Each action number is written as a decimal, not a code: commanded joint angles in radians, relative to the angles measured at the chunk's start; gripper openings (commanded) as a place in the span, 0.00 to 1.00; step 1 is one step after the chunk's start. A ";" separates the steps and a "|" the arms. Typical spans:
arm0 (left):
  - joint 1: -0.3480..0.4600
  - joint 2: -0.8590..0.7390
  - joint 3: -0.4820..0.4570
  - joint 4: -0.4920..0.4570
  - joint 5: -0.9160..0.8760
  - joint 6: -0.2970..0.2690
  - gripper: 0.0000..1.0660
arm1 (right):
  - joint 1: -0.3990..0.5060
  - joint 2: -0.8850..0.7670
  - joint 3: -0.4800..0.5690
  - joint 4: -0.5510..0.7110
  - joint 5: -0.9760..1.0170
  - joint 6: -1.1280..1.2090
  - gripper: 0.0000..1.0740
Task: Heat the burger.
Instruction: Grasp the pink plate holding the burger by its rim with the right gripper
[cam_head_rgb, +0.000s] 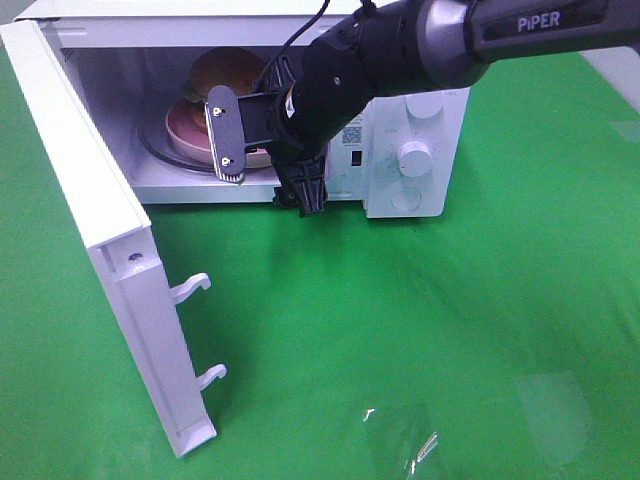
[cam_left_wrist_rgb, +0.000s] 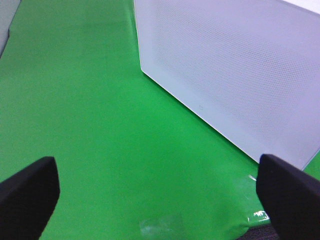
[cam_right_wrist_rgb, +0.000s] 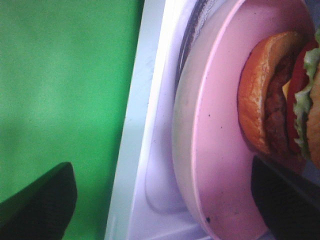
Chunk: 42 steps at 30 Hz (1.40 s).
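Nearest me, clear tape patches (cam_head_rgb: 420, 445) shine on the green cloth (cam_head_rgb: 470, 320), nothing to do with the job. Next up on the near left is the microwave door (cam_head_rgb: 100, 250), swung wide open toward me with its two latch hooks (cam_head_rgb: 190, 288) sticking out into open air. The microwave (cam_head_rgb: 440, 120) sits at the far side, cavity exposed. The burger (cam_head_rgb: 228, 72) is inside, sitting on the pink plate (cam_head_rgb: 190, 130). The right wrist view shows the plate riding on the pale turntable (cam_right_wrist_rgb: 181, 130), so my read is that loading is done. The right gripper (cam_head_rgb: 275, 195) hangs at the cavity mouth just in front of the plate, jaws spread wide and holding nothing. The plate rim shows between them but I see no contact. Probably that arm needs to be clear of the opening before the door can swing. The left gripper (cam_left_wrist_rgb: 160, 200) isn't visible from the high camera. Its own view shows it fully spread and empty, high over the cloth, facing the door's dotted outer panel. That looks like a sensible spot for pushing the door shut. Remaining, as I judge it: close the door, then turn the knob (cam_head_rgb: 413, 156) on the right-hand panel. The risk is the door clipping the right arm.
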<state>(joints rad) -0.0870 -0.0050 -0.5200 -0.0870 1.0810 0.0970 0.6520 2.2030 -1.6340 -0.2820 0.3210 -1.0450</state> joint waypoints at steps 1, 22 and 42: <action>0.001 -0.007 0.003 0.001 -0.011 -0.004 0.94 | -0.001 0.032 -0.039 0.008 0.010 0.016 0.83; 0.001 -0.007 0.003 0.021 -0.011 -0.004 0.94 | -0.001 0.186 -0.244 0.060 0.052 0.023 0.79; 0.001 -0.007 0.003 0.026 -0.011 -0.004 0.94 | -0.013 0.217 -0.272 0.160 0.061 0.027 0.05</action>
<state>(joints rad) -0.0870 -0.0050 -0.5200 -0.0630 1.0810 0.0970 0.6420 2.4200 -1.8990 -0.1230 0.4010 -1.0220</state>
